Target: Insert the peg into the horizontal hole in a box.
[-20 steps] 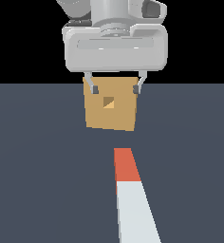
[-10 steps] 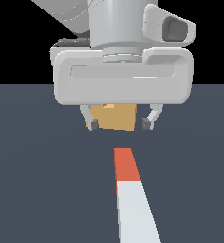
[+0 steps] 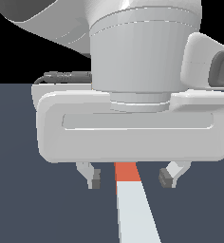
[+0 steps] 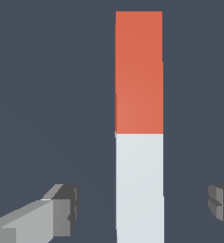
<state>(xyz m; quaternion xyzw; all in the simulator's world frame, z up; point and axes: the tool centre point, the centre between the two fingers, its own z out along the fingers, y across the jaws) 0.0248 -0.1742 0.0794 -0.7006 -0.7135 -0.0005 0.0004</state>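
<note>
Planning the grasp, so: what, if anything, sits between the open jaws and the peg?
Nothing visible. The gripper straddles the peg, jaws open on either side of it with bare floor in the gaps.

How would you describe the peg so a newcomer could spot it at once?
Start at the large grey-white gripper filling the exterior view; its two dark-tipped fingers hang apart over the dark grey floor. Lying flat between them is the peg, a long square-sectioned bar. It is the only coloured thing here: white with one orange-red end.

Slate-grey floor point(image 3: 19, 204), black backdrop point(image 3: 9, 52)
</note>
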